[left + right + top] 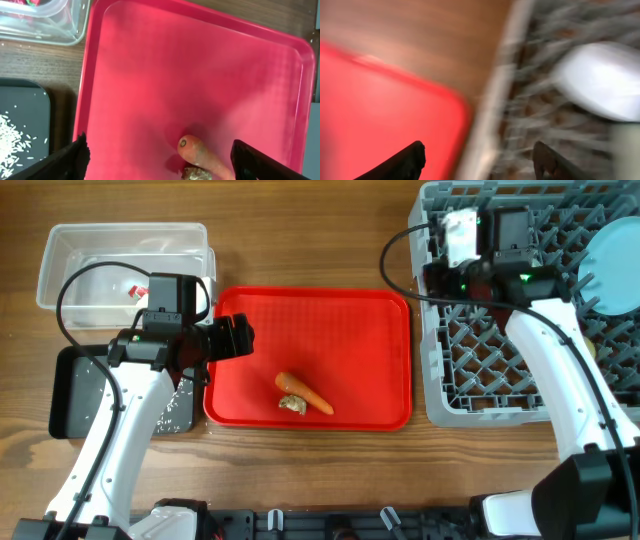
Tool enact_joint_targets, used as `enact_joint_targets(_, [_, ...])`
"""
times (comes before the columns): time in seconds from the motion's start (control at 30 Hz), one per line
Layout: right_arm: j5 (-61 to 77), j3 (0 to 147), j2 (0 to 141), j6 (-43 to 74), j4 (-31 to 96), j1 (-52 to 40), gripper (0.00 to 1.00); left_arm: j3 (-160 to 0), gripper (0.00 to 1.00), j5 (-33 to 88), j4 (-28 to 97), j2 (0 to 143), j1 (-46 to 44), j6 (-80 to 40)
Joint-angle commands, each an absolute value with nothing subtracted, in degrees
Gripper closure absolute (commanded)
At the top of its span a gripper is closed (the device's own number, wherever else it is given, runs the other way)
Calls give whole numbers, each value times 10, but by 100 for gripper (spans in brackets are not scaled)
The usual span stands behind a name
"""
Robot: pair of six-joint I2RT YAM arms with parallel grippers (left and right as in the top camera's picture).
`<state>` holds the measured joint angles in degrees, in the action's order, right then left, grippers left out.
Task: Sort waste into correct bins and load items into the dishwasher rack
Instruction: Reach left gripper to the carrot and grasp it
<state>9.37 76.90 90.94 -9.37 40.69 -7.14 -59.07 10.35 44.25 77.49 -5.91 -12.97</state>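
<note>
My pincer [479, 159] gapes, empty, over the grey rack [492, 120] rim — red tray [380, 115] left of it, blurred white shape [600, 80] inside.

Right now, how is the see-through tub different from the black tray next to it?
The clear tub has tall see-through walls; the black tray is shallow and dark. The clear tub holds a red wrapper; the black tray holds white rice grains. The clear tub sits farther back, the black tray in front of it. Both are rectangular and lie left of the red tray.
</note>
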Motion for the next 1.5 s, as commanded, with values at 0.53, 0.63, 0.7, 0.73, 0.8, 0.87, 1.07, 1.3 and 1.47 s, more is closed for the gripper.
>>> enact_joint_targets(0.53, [239, 764, 903, -29, 488, -109, 25, -590, 2, 100, 500, 806, -209, -394])
enact_joint_targets(0.63, [238, 764, 903, -28, 488, -109, 25, -590, 2, 85, 496, 839, -249, -415])
enact_joint_targets(0.7, [238, 764, 903, -29, 488, -109, 25, -590, 2, 79, 485, 867, -269, -442])
enact_joint_targets(0.73, [238, 764, 903, -29, 488, -109, 25, -590, 2, 77, 473, 880, -275, -444])
enact_joint_targets(0.8, [238, 764, 903, -29, 488, -109, 25, -590, 2, 74, 451, 905, -282, -446])
enact_joint_targets(0.87, [238, 764, 903, -29, 488, -109, 25, -590, 3, 74, 435, 936, -285, -464])
enact_joint_targets(1.07, [228, 764, 903, -30, 489, -109, 25, -590, 3, 65, 415, 992, -283, -468])
enact_joint_targets(1.3, [222, 764, 903, -29, 489, -109, 25, -590, 25, 61, 380, 1013, -283, -468])
enact_joint_targets(1.47, [222, 764, 903, -29, 491, -109, 25, -590, 41, 61, 379, 1013, -283, -468])
